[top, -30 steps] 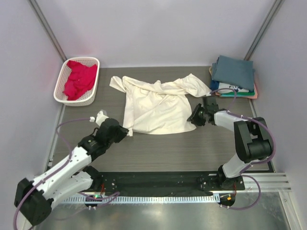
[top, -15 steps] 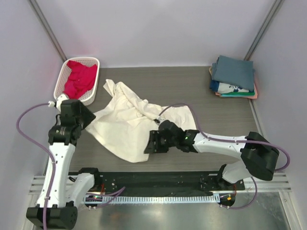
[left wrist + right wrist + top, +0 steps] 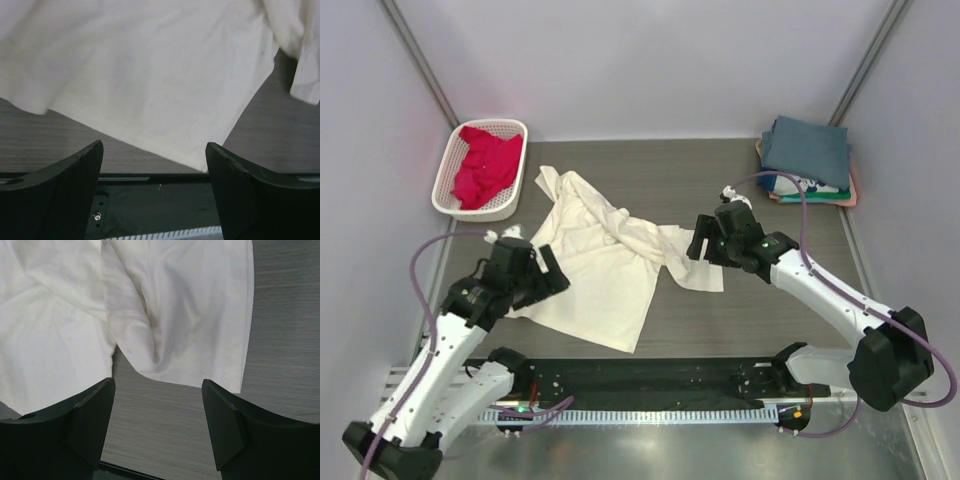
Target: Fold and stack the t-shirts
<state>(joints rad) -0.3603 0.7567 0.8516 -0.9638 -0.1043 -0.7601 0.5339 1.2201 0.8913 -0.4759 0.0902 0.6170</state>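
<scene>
The large cream t-shirt (image 3: 595, 262) lies rumpled on the table, left of centre, one corner near the front edge. My left gripper (image 3: 548, 281) hovers at its left hem, open, with nothing between its fingers; its wrist view shows the cream t-shirt (image 3: 150, 75) just ahead of that gripper (image 3: 155, 167). My right gripper (image 3: 703, 241) is open over the shirt's right edge, and the cream cloth (image 3: 180, 315) lies just beyond the gripper (image 3: 157, 410). A crimson-pink t-shirt (image 3: 485, 163) sits in the basket. A stack of folded t-shirts (image 3: 807, 152), slate-blue on top, rests at the back right.
The white lattice basket (image 3: 448, 196) stands at the back left corner. Grey walls enclose the table on three sides. A black rail (image 3: 650, 380) with the arm bases runs along the near edge. Bare table (image 3: 770, 310) shows between the cream shirt and the right wall.
The cream shirt was dragged toward the front left, and both grippers opened and let go. The right gripper has drawn back right; the left one has come in to the shirt's left hem.
</scene>
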